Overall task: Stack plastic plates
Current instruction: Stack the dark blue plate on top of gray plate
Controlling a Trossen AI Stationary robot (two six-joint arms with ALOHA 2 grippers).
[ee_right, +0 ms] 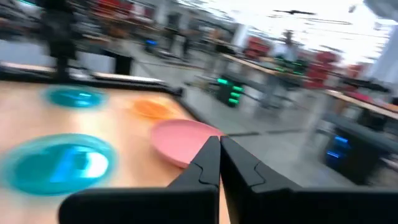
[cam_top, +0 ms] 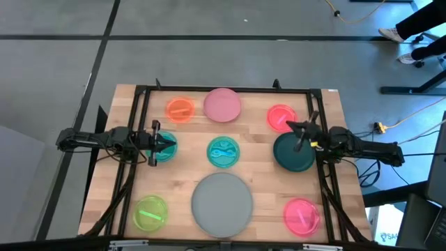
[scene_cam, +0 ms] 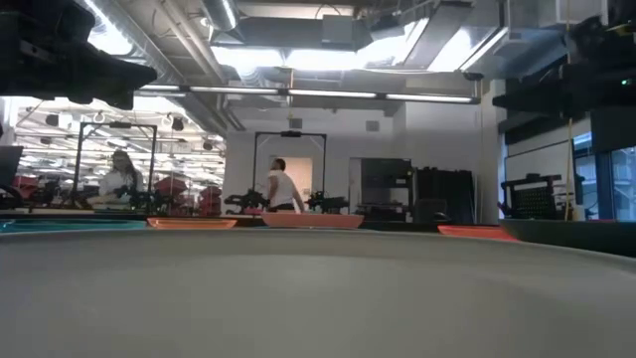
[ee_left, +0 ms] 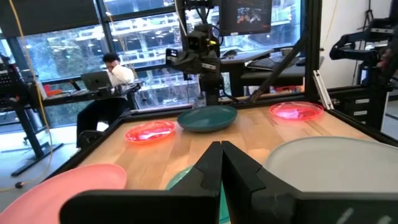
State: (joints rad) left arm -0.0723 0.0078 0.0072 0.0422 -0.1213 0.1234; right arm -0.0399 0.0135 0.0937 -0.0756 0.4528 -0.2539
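Plates lie flat on the wooden table [cam_top: 125,174]. Far row: small orange [cam_top: 180,109], pale pink [cam_top: 222,104], hot-pink [cam_top: 281,117]. Middle row: two small teal ones [cam_top: 162,149] [cam_top: 223,153] and the dark teal plate [cam_top: 294,155]. Near row: lime-green [cam_top: 150,213], large grey [cam_top: 221,203], hot-pink [cam_top: 301,215]. My left gripper [cam_top: 169,145] [ee_left: 221,144] is shut and hovers over the left teal plate. My right gripper [cam_top: 291,127] [ee_right: 219,140] is shut, raised between the far hot-pink plate and the dark teal plate.
A black frame [cam_top: 223,89] runs along the table's far edge and sides. Bare wood shows between the plates. In the low view the grey plate [scene_cam: 318,298] fills the foreground. People [scene_cam: 283,187] and desks stand in the room beyond the table.
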